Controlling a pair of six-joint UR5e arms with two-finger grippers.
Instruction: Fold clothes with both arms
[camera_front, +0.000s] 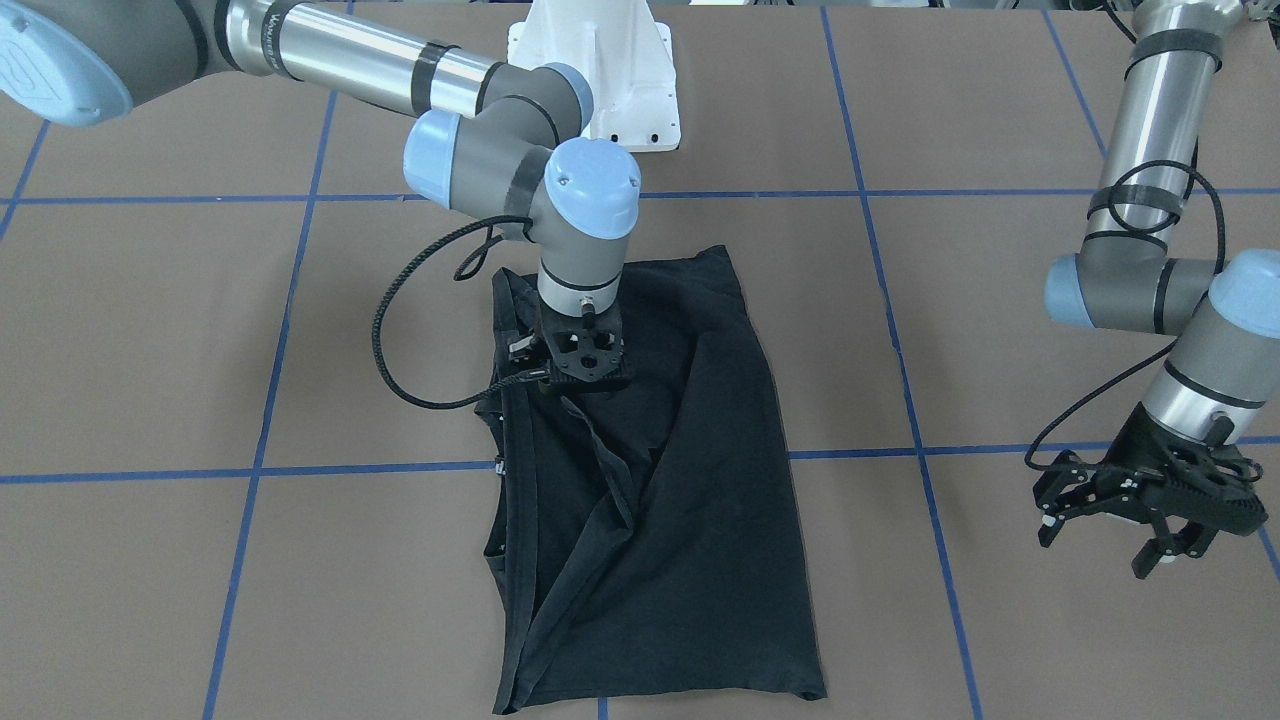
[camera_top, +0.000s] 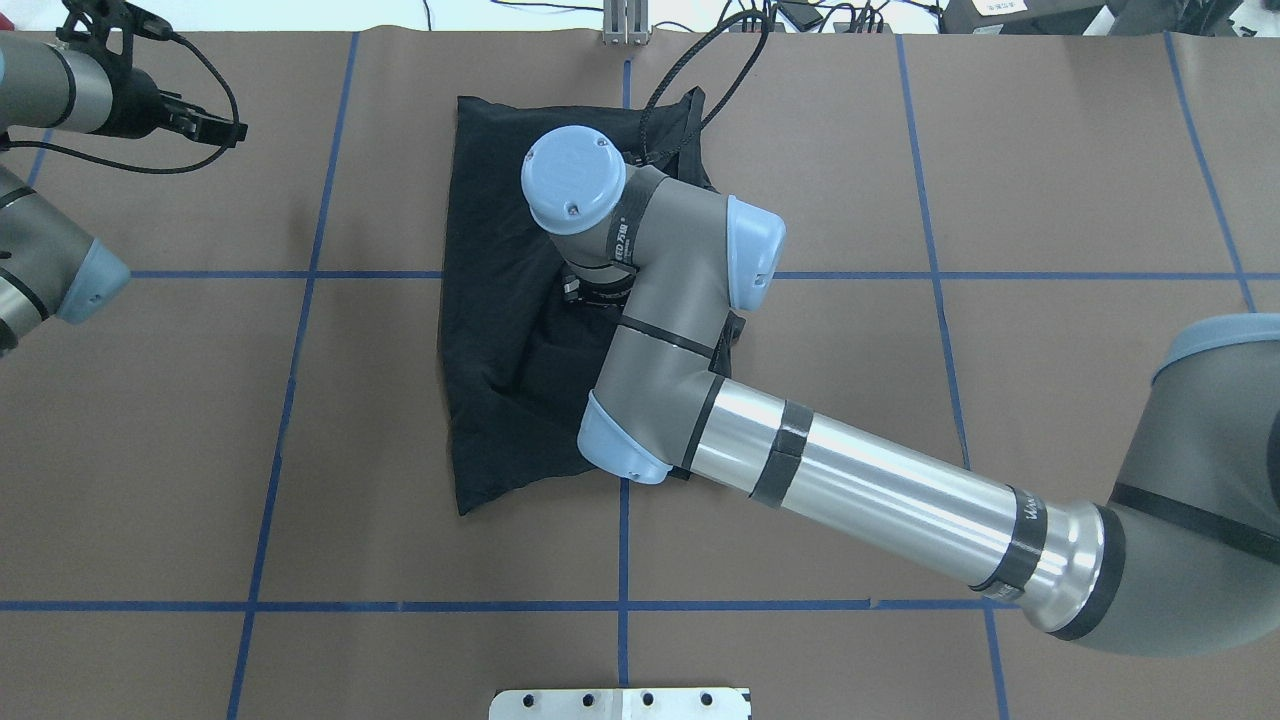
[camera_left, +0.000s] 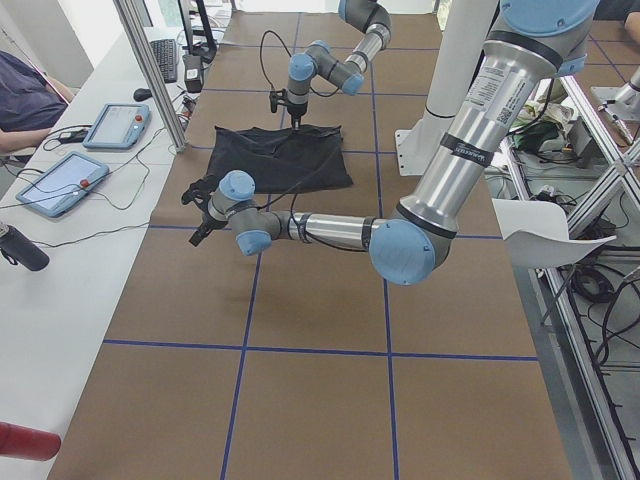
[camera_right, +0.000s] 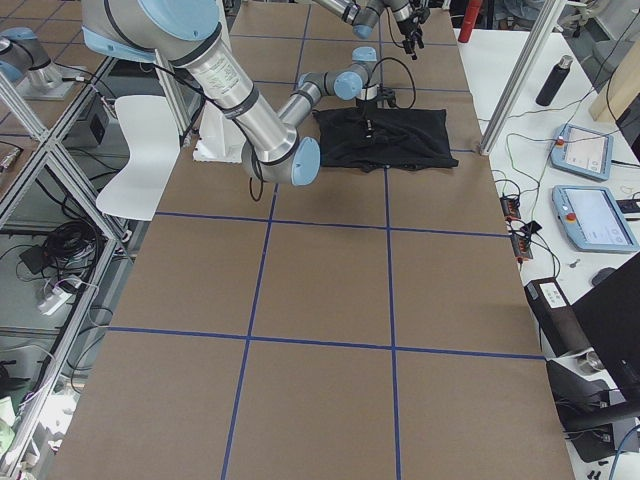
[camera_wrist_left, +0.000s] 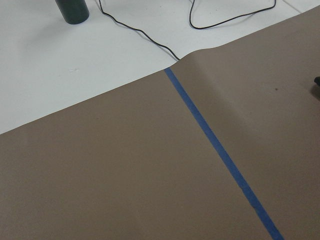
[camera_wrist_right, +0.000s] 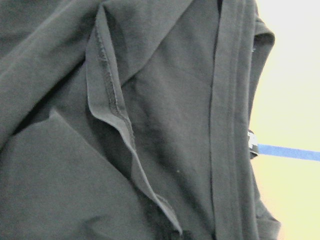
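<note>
The black T-shirt (camera_front: 700, 480) lies in a long folded rectangle in the middle of the table, plain side up, with no print showing. It also shows in the overhead view (camera_top: 500, 300). My right gripper (camera_front: 578, 392) points straight down on the shirt's edge near the collar and is shut on a raised fold. The right wrist view shows that hem fold and the collar band (camera_wrist_right: 230, 125) up close. My left gripper (camera_front: 1100, 545) is open and empty. It hovers over bare table well to the shirt's side, and also shows in the overhead view (camera_top: 215, 125).
The white pedestal base (camera_front: 600, 80) stands behind the shirt. Blue tape lines (camera_wrist_left: 220, 150) cross the brown table cover. Beyond the table's far edge are tablets (camera_left: 115, 125), cables and a dark bottle (camera_wrist_left: 72, 10). A person sits at the far left (camera_left: 25, 95).
</note>
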